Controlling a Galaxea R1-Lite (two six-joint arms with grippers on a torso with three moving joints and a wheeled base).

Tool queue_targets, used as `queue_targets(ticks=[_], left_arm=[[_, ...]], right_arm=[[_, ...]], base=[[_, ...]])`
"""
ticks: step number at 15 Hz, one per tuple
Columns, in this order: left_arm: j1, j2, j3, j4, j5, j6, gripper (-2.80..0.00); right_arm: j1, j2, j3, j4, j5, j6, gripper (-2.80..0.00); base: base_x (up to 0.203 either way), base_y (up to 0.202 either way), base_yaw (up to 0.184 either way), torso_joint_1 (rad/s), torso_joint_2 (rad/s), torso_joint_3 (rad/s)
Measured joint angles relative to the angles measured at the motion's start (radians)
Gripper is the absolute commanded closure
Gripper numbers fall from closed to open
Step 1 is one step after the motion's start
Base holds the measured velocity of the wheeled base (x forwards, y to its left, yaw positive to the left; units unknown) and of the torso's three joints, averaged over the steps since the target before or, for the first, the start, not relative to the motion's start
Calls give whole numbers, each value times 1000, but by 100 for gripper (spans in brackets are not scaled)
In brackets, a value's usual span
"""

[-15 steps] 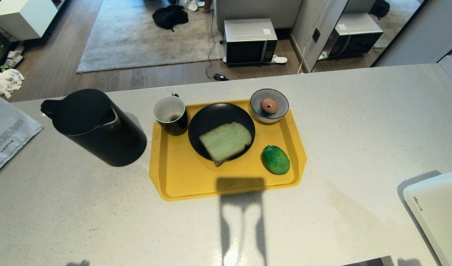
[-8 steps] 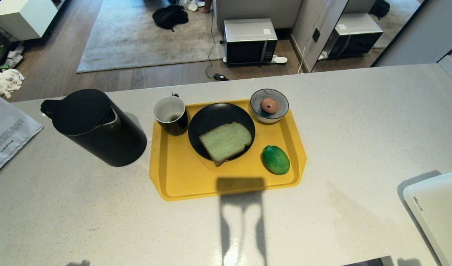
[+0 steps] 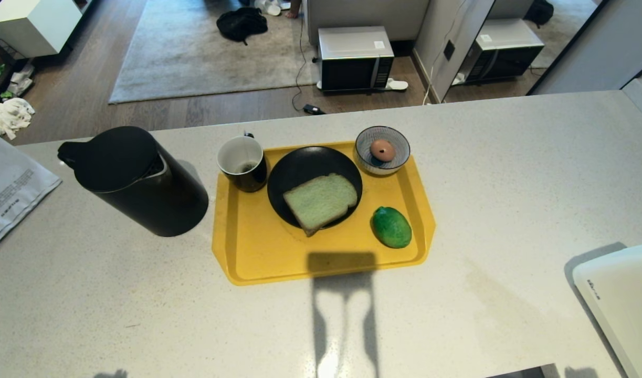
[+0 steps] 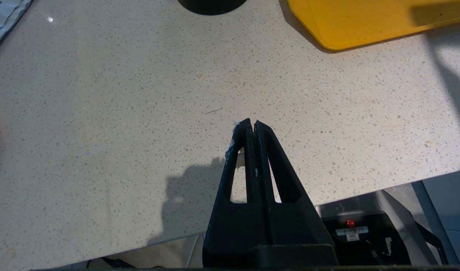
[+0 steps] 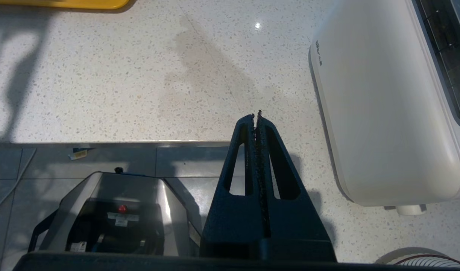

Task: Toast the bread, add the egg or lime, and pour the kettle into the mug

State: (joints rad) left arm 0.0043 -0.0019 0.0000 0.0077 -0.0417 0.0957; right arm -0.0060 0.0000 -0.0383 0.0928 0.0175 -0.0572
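Left tool (image 4: 251,124): black two-fingered, fingers pressed together, pinching nothing; hangs over the near edge of the pale speckled stone table (image 4: 139,113).
Right tool (image 5: 257,117): black, same build, fingers pressed together, nothing between them; also over the near table edge.
Tray: flat yellow plastic tray (image 3: 258,247), ahead of both tools; its near corner shows ahead and to the right of the left tool (image 4: 350,22), its near edge ahead and to the left of the right tool.
Bread: square slice of pale green bread with thin brown crust (image 3: 319,202), flat on a round black plate (image 3: 300,163) at the tray's middle, one corner overhanging the plate rim towards the tools.
Lime: bright green oval lime with bumpy skin (image 3: 391,227), on the tray, right of the plate, apart from it.
Egg: brown egg (image 3: 382,150) in a small blue-and-white striped bowl (image 3: 399,137) at the tray's far right corner.
Mug: short mug, glossy black outside, white inside (image 3: 242,163), upright at the tray's far left corner, just beside the plate.
Kettle: tall matte black jug kettle with domed lid (image 3: 134,181), upright on the table left of the tray; its base lies ahead of the left tool.
Appliance: white rounded appliance (image 5: 380,105), on the table just right of the right tool.
Paper: printed sheet (image 3: 8,191), at the table's left edge, well left of the left tool.
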Motion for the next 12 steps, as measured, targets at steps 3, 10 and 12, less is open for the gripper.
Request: queue_targets(ticks=[3,10,12], left_arm=[[0,0,0,-1,0,3,0],[0,0,0,0,-2,7,0],[0,0,0,1,-3,10,0]], right_arm=[[0,0,0,0,3,-1,0],[0,0,0,0,4,-2,0],[0,0,0,0,4,-2,0]], base=[[0,0,0,0,0,0],[0,0,0,0,0,0],[0,0,0,0,0,0]])
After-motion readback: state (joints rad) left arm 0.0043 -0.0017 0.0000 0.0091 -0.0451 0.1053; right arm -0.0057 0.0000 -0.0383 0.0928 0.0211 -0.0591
